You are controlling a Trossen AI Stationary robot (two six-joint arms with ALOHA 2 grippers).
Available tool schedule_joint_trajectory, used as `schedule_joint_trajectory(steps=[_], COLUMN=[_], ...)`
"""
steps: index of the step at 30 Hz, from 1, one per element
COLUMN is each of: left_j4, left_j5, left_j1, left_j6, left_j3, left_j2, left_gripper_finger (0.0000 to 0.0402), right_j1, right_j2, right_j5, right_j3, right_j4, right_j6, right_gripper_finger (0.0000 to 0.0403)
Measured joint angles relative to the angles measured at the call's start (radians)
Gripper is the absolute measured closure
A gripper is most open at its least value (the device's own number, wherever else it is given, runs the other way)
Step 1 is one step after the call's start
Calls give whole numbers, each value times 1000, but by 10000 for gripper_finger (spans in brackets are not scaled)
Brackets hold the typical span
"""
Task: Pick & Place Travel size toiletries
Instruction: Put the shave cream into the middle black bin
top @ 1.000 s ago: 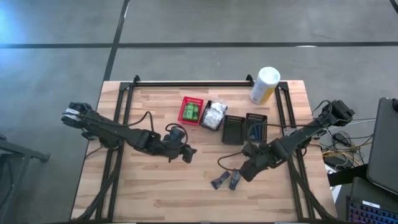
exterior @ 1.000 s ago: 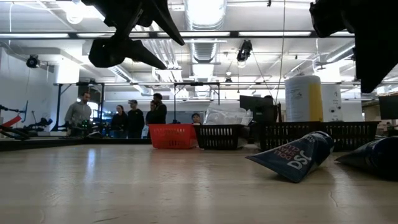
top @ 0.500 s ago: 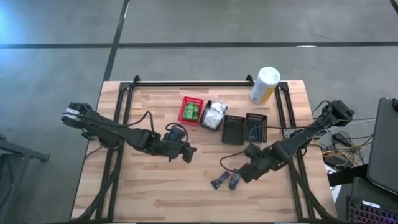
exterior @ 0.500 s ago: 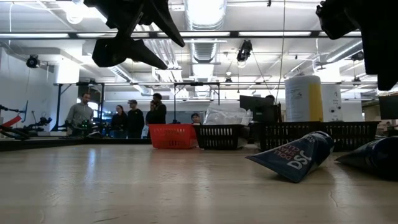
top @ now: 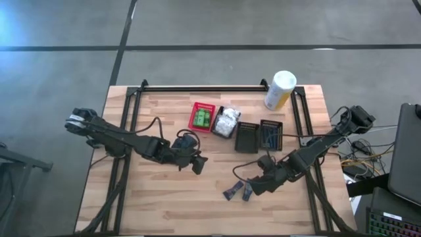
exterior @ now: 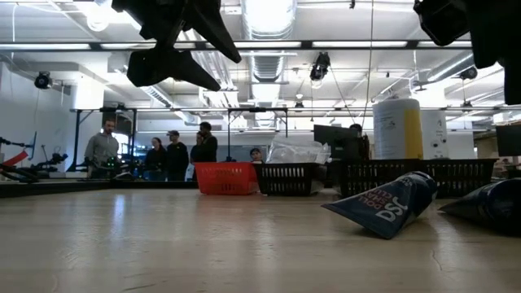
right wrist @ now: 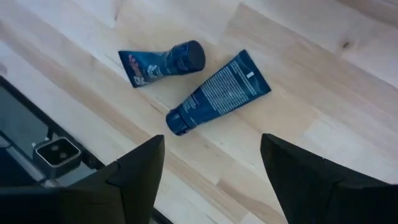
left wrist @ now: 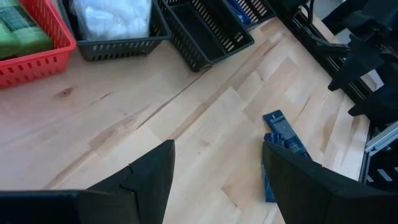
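Wooden surface [top: 158,197] with two blue tubes lying loose near its front edge.
The tubes, one [right wrist: 163,61] beside the other [right wrist: 217,91], lay apart from the baskets; green packets filled the red basket [top: 202,117], white pouches the black one [top: 225,123]. The right gripper [top: 258,186] hung above the tubes, jaws open and empty. The left gripper [top: 197,163] hovered mid-surface, jaws open.

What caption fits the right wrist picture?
Open right end effector hovering above two blue tubes lying on the wooden table.
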Motion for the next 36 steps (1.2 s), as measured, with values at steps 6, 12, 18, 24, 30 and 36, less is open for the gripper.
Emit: schedule_joint_trajectory(steps=[6,12,18,24,30,36], left_j4=[0,-1,-1,-3,-3,-5], left_j5=[0,0,0,0,0,0], left_j1=[0,0,0,0,0,0], left_j6=[3,3,2,1,7,10], left_j3=[0,0,0,0,0,0], left_j2=[0,0,0,0,0,0], left_gripper_finger=[156,156,156,156,156,156], right_j1=[0,4,61,114,151,182], right_j2=[0,0,0,1,39,137], right_j5=[1,-8,-51,-51,-46,-47], right_j3=[0,0,-5,-3,-3,6], right_j4=[2,10,10,42,50,136], right_j6=[5,30,140,292,353,408], right_gripper_finger=[123,107,94,81,68,60])
